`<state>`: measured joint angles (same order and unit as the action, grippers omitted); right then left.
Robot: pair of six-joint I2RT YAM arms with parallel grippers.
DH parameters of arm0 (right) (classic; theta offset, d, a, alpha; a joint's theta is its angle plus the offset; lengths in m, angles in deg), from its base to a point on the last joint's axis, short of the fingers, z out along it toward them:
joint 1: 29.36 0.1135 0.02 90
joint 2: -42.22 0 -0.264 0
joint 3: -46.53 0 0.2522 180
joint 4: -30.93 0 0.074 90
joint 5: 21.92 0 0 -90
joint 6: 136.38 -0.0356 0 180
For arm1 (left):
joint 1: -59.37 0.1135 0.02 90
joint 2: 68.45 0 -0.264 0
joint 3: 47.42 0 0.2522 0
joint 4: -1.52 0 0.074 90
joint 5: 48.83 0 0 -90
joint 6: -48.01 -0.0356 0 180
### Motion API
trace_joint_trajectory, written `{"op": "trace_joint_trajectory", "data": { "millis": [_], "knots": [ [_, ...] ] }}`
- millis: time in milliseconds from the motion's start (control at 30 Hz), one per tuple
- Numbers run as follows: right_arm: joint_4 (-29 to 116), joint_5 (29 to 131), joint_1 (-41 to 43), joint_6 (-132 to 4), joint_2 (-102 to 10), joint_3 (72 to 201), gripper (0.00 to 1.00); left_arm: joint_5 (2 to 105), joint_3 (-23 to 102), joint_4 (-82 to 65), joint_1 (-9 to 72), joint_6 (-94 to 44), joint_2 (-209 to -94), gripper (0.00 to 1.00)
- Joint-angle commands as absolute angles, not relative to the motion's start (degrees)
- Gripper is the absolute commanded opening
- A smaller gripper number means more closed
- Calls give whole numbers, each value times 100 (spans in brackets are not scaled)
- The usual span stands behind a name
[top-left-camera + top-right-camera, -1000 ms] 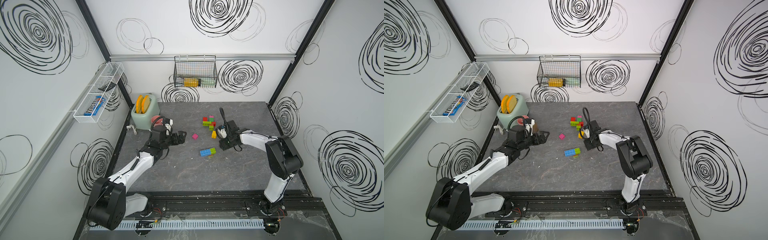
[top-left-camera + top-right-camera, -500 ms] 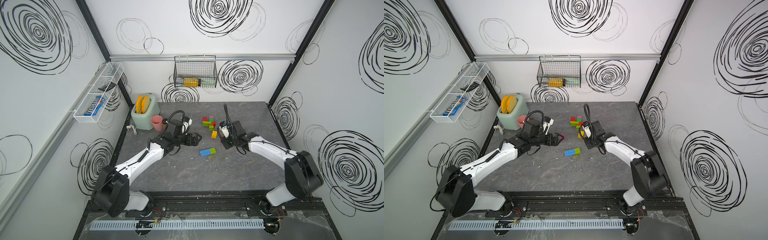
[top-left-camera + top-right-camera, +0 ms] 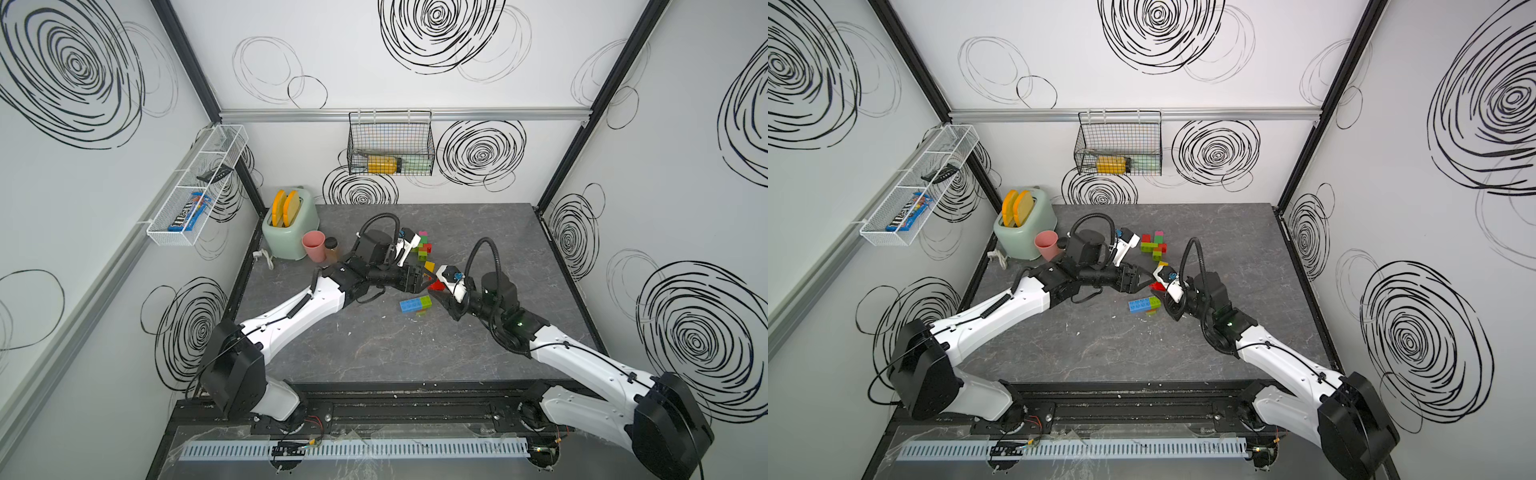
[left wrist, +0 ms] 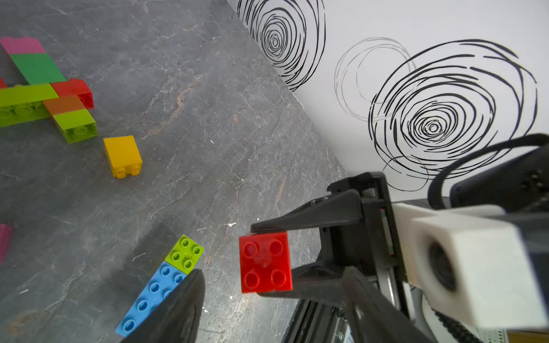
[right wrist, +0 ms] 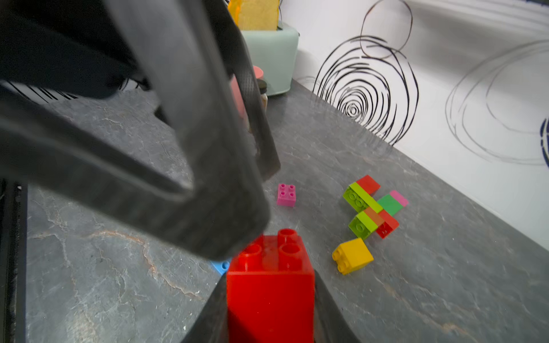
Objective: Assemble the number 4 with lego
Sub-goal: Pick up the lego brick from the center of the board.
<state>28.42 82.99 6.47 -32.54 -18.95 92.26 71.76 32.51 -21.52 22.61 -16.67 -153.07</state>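
**Red brick held in the right fingers, left fingers spread around it**

We see the right fingers [image 4: 312, 213] closed on a square red brick [image 5: 270, 291], one finger flat against each side, its four studs pointing toward the left arm. The brick sits near the middle of the grey counter [image 3: 374, 345], apparently lifted off the surface.

The left fingers [image 5: 208, 213] are spread wide and grip nothing. In the left wrist view the red brick lies between them. In the right wrist view one fingertip covers a corner of the studs. We cannot tell whether it touches them.

Just beside the red brick, on the counter, a long blue brick [image 4: 151, 294] lies studs up with a square lime brick [image 4: 184, 254] butted against its end.

Farther back a yellow brick [image 5: 352, 256] lies on its side, close to the brick cluster [image 3: 1154, 246], a flat group of joined lime, red, orange, green and pink pieces. A lone pink brick [image 5: 285, 195] stands studs up, apart from the cluster.

At the back left corner of the counter a mint toaster [image 3: 291, 237] holds two yellow slices, and a pink cup [image 3: 313, 246] stands next to it.
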Motion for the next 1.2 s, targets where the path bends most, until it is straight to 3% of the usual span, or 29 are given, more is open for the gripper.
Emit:
{"op": "trace_joint_trajectory", "data": {
  "millis": [0,267,500,667,700,733,767,833,867,900,1000,1167],
  "knots": [
    [2099,8615,731,-3012,-1768,9166,18,7202,3453,-2219,2203,-1625,-15401,74],
    [1874,8566,909,-2984,-1866,9167,18,7285,3496,-2278,2131,-1729,-15424,65],
    [1784,8578,1000,-2978,-1939,9194,18,7521,3516,-2249,2076,-1729,-15533,39],
    [2061,8397,1015,-3153,-1879,9252,20,7481,3504,-2180,2052,-1892,-15490,8],
    [2215,8269,1007,-3366,-1817,9276,23,7402,3507,-2194,2052,-1961,-15470,5],
    [2413,8137,1002,-3660,-1750,9298,33,7230,3498,-2244,2047,-2057,-15454,0],
    [2607,8007,993,-3868,-1651,9290,48,6915,3504,-2349,2028,-2199,-15439,0],
    [3038,7508,980,-4409,-1424,9251,68,6111,3582,-2674,1894,-2655,-15465,0],
    [3253,7154,953,-4777,-1275,9194,90,5731,3643,-2854,1792,-2928,-15527,0],
    [3438,6909,893,-5075,-1134,9131,98,5458,3692,-2990,1702,-3227,-15590,0],
    [3788,6551,358,-6066,-624,8731,97,4762,3687,-3095,1432,-4219,-15801,0],
    [4408,7183,-1315,-7265,-257,8389,97,5168,3646,-3084,1339,-6075,-16118,0]
  ]
}}
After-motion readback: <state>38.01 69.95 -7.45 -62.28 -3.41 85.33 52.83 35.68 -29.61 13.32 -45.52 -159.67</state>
